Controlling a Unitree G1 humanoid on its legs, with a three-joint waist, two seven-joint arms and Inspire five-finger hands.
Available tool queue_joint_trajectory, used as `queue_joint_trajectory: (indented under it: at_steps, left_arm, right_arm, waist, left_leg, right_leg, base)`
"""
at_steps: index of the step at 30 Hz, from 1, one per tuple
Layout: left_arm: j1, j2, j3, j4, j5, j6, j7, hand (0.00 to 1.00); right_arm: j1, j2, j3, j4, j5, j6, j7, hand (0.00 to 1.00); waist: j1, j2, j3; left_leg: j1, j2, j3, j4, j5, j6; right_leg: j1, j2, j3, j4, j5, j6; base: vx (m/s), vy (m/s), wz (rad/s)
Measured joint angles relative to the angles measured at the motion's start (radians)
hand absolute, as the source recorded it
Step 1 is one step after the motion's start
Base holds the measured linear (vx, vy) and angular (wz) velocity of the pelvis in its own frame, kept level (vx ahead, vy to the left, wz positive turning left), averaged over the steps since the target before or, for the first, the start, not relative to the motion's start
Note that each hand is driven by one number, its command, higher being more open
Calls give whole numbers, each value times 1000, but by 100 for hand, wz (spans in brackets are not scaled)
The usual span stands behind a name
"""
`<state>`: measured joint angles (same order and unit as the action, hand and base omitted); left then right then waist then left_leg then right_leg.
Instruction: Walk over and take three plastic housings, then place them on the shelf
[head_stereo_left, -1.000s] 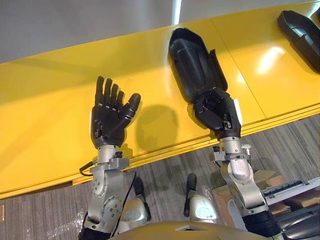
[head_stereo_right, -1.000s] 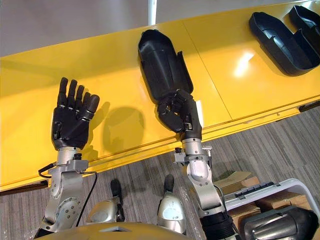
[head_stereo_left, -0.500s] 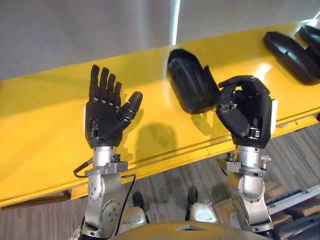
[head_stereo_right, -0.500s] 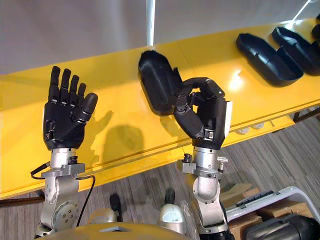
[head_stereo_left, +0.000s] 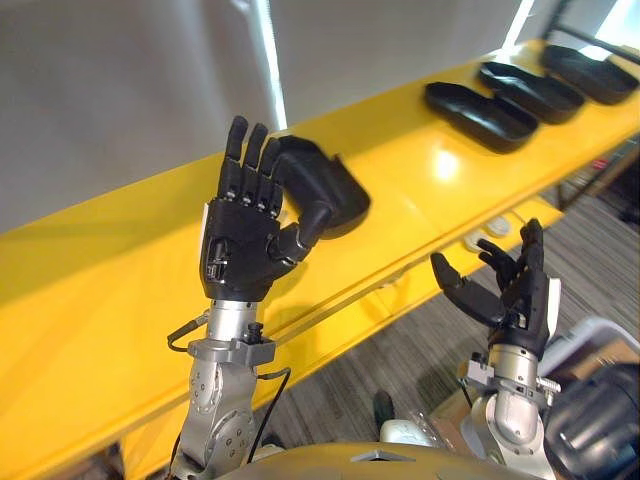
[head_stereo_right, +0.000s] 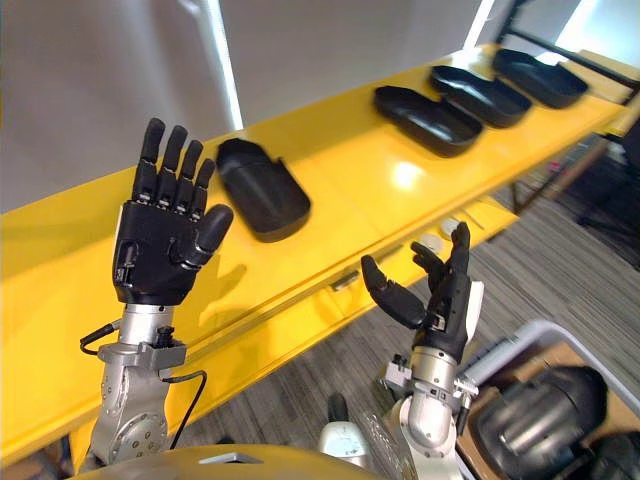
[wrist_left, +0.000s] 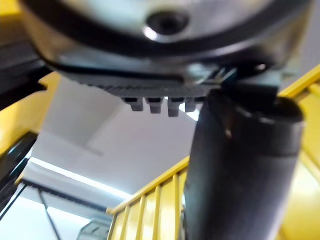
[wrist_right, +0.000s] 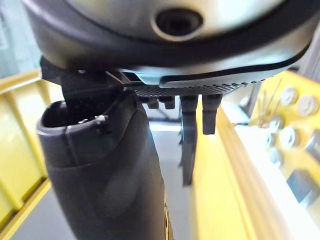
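Observation:
A black plastic housing (head_stereo_right: 262, 188) lies hollow side up on the yellow shelf (head_stereo_right: 60, 260), with no hand touching it. Three more black housings (head_stereo_right: 425, 118) lie in a row farther right along the shelf. My left hand (head_stereo_right: 165, 235) is raised over the shelf's front, open, fingers straight, just left of the near housing. My right hand (head_stereo_right: 435, 295) hangs open and empty over the floor, below the shelf's front edge. In the left eye view the left hand (head_stereo_left: 245, 240) partly covers the near housing (head_stereo_left: 325, 185).
A pale bin (head_stereo_right: 520, 340) at the lower right holds another dark housing (head_stereo_right: 545, 410). Grey wood-pattern floor (head_stereo_right: 300, 390) runs along the shelf's front edge. A grey wall stands behind the shelf.
My right hand has let go of the housing, pulled back off the shelf and opened. The housing stays on the shelf. The camera has swung, bringing in more of the shelf's right end.

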<state>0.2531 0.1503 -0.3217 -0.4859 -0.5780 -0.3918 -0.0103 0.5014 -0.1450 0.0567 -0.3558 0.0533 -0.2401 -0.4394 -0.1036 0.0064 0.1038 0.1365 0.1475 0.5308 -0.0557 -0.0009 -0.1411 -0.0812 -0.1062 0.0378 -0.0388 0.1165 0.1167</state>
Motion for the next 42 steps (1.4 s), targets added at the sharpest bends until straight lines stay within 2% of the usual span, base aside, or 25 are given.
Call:
queue_joint_trajectory:
  at_steps: [2,3,5,6,8,9,13,18,22,25,26,27,28,30,31,32,33,35,36,37,38,39,40,41,42]
  left_arm:
    - [-13,19,-20,33,4,-2,45,100]
    - [-19,24,-28,57,9,-1,68,100]
    - [-17,25,-40,82,43,1,148,100]
    - [-11,25,-46,84,60,4,184,100]
    - [-1,25,-44,84,81,5,196,100]
    - [-2,24,-39,83,81,5,192,100]
    - [15,23,-11,83,81,5,182,100]
    - [25,25,-22,86,81,-3,186,100]
    - [6,24,-49,90,81,-28,199,100]
    - [26,30,-48,89,82,-34,189,100]
    - [41,36,-50,87,92,-35,185,100]
    - [58,54,-45,87,122,-34,189,100]
    - [68,62,-41,90,123,-33,196,100]
    - [73,58,-29,94,122,-21,218,100]
    - [72,57,-16,94,119,-16,222,100]
    - [70,56,5,98,116,-12,225,100]
    - [70,53,18,106,115,-12,227,100]
    - [68,51,43,124,116,-11,228,100]
    - [69,50,46,127,114,-11,228,100]
    - [78,44,56,127,109,-11,226,100]
    - [78,44,58,127,106,-11,225,100]
    - [78,44,66,125,96,-11,215,100]
    - [76,42,69,130,86,-10,209,100]
    - [76,21,63,139,58,5,202,100]
    - [79,-14,40,141,25,8,190,100]
  right_arm:
    - [11,-18,-17,11,9,0,22,100]
    - [15,-31,-30,11,12,0,34,100]
    - [0,-96,-46,12,53,-7,68,100]
    - [-13,-135,-50,16,95,-14,82,100]
    - [-26,-157,-65,40,155,-32,91,100]
    - [-28,-154,-65,45,176,-32,91,100]
    - [-25,-118,17,117,196,-32,140,100]
    - [-68,-116,95,163,196,-32,175,100]
    - [-103,-98,102,231,203,-30,127,100]
    - [-62,-45,122,231,200,-33,132,100]
    - [-34,-33,138,231,201,-36,154,100]
    - [-21,-36,160,231,204,-37,200,100]
    - [-16,-44,178,231,208,-37,231,100]
    - [-43,-75,221,233,210,-39,274,100]
    - [-83,-95,255,240,206,-41,278,100]
    - [-166,-105,314,273,195,-52,270,100]
    - [-231,-102,357,307,187,-57,259,100]
    - [-334,-63,436,364,176,-56,224,100]
    - [-347,-51,448,369,165,-56,216,100]
    - [-375,-35,471,372,146,-55,202,100]
    - [-382,-31,475,373,145,-55,194,100]
    - [-385,-23,475,372,121,-54,181,100]
    - [-382,-20,471,373,109,-50,174,100]
    - [-369,-21,446,373,110,-41,171,100]
    - [-345,-46,408,372,112,-32,180,100]
  waist:
    - [-16,-8,-2]
    - [-18,-6,-2]
    - [-6,16,3]
    - [-5,34,8]
    - [-6,63,4]
    - [-6,69,5]
    - [15,38,26]
    - [24,63,50]
    - [47,70,108]
    - [48,39,156]
    - [50,20,173]
    - [63,6,188]
    - [75,10,194]
    - [86,25,194]
    - [97,35,192]
    - [106,42,194]
    - [121,56,198]
    - [151,56,196]
    - [161,50,194]
    - [172,36,184]
    - [174,29,178]
    - [179,5,164]
    - [179,1,160]
    - [173,11,148]
    - [158,23,136]
  left_leg:
    - [-3,27,34,94,-62,-5]
    - [-9,44,4,164,-111,12]
    - [-25,60,-194,304,-245,63]
    - [-26,55,-310,354,-308,64]
    - [-24,39,-395,385,-358,56]
    - [-25,26,-389,387,-370,52]
    - [-44,-34,-369,400,-376,70]
    - [-126,-52,-445,473,-387,89]
    - [-119,-53,-482,509,-389,90]
    - [-87,-63,-460,555,-413,103]
    - [-80,-64,-437,591,-429,114]
    - [-80,-51,-391,600,-429,128]
    - [-85,-34,-357,604,-428,135]
    - [-116,8,-314,594,-391,128]
    - [-128,32,-295,584,-366,118]
    - [-134,72,-273,566,-336,108]
    - [-136,102,-258,555,-317,93]
    - [-135,156,-239,524,-271,52]
    - [-136,167,-235,513,-254,42]
    - [-152,197,-233,488,-213,4]
    - [-165,210,-233,485,-197,-14]
    - [-184,235,-236,479,-167,-58]
    - [-190,251,-240,468,-149,-78]
    - [-187,271,-253,404,-93,-81]
    - [-178,284,-253,333,-33,-83]
  right_leg:
    - [-7,25,67,1,8,-7]
    - [-8,43,110,6,9,-9]
    - [-13,95,224,17,9,-23]
    - [-13,118,273,22,11,-25]
    - [-21,141,320,25,20,-14]
    - [-29,134,333,25,27,-3]
    - [-43,72,347,6,45,25]
    - [-61,39,274,17,48,29]
    - [-60,43,219,93,46,30]
    - [-40,44,237,137,48,33]
    - [-33,43,234,139,63,54]
    - [-32,38,232,104,110,68]
    - [-46,41,183,136,91,44]
    - [-99,40,39,322,-27,-38]
    - [-113,24,-12,396,-65,-63]
    - [-108,-19,-75,488,-102,-111]
    - [-97,-59,-103,562,-121,-136]
    - [-51,-182,-133,674,-132,-135]
    - [-36,-216,-134,683,-132,-135]
    - [-4,-279,-136,669,-129,-137]
    - [7,-293,-138,640,-122,-134]
    - [37,-295,-143,534,-10,-142]
    - [47,-280,-147,506,-62,-83]
    - [55,-254,-191,470,-160,-9]
    - [53,-238,-229,441,-218,75]
  base:
    - [73,-59,-111]
    - [64,-66,-166]
    - [-6,36,-185]
    - [-57,147,-153]
    - [-61,154,-101]
    - [-88,178,-54]
    - [-103,155,-16]
    - [-24,66,39]
    - [-25,-19,25]
    - [-153,28,-31]
    - [-331,42,-79]
    - [-398,-4,-99]
    - [-359,-38,-89]
    - [-250,-21,-74]
    - [-178,-14,-87]
    - [-151,-70,-82]
    - [-160,-156,-75]
    - [-133,-259,-54]
    - [-108,-443,-43]
    - [-84,-433,-31]
    - [-112,-598,-41]
    - [-88,-467,-35]
    - [-118,-607,-46]
    - [-96,-600,-46]
    - [-85,-578,-41]
